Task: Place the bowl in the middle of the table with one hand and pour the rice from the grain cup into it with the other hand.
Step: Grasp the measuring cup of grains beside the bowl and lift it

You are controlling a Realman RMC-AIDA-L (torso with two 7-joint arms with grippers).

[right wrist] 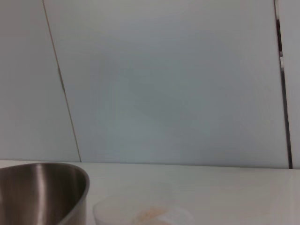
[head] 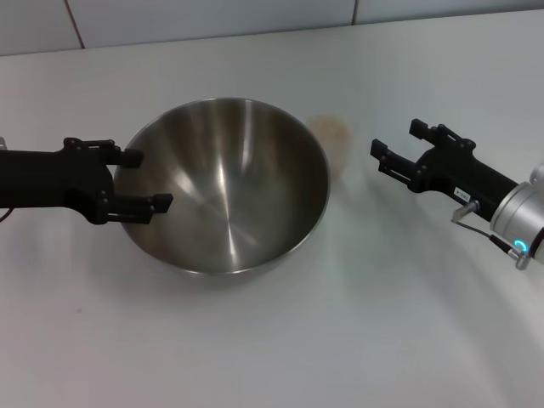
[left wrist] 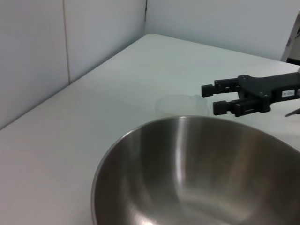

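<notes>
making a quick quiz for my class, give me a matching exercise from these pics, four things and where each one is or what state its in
Things:
1. bowl
2. grain cup
3. left pincer
4. right pincer

Places or states:
A. open, empty, a gap away on the cup's right
B. reaching over the bowl's left rim
C. upright just beyond the bowl's right rim
D. on the table, no rice inside

Pairs: 1-D, 2-C, 3-B, 4-A

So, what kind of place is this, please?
Probably a lab or test bench, not a real kitchen: a plain white table, bare panelled walls, and only a steel bowl and a small plastic grain cup set out between two robot arms.
</notes>
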